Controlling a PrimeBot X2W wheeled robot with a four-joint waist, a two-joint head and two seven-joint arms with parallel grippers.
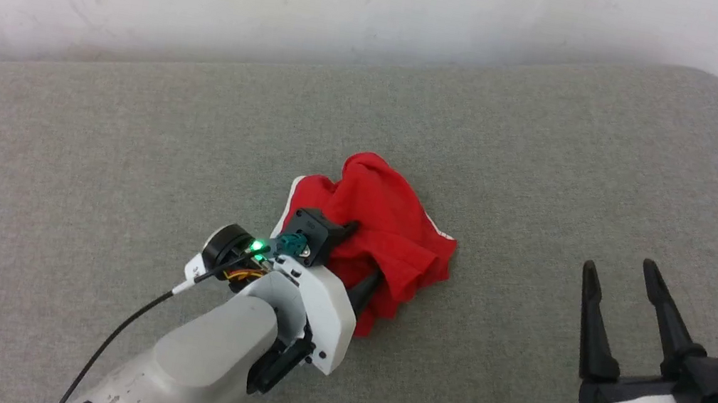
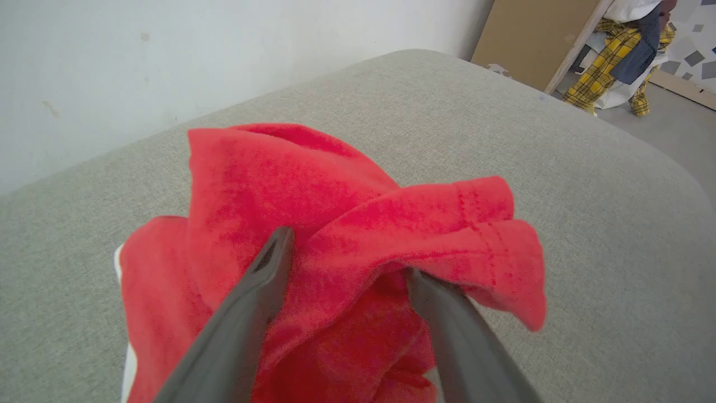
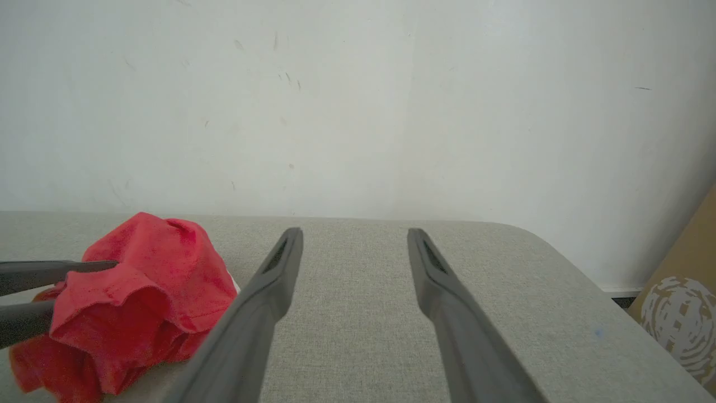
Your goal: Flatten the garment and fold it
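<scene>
Jaws apart on both: left gripper (image 2: 347, 252) sits in the crumpled red shorts (image 1: 391, 228), right gripper (image 1: 619, 266) well apart. Fabric looks thin and limp; best pinched at the stitched hem (image 2: 492, 246).

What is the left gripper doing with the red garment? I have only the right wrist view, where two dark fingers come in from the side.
Observer: In the left wrist view the left gripper stands open, the garment bunched inside it and a stitched hem draped over one finger.
Operator: Is the garment flat anywhere?
Observer: No. From above, in the head view, it is a crumpled heap with white trim along its edge.
Operator: And the right gripper?
Observer: The head view shows the right gripper open and off to the garment's right, with bare grey padded surface between them.
</scene>
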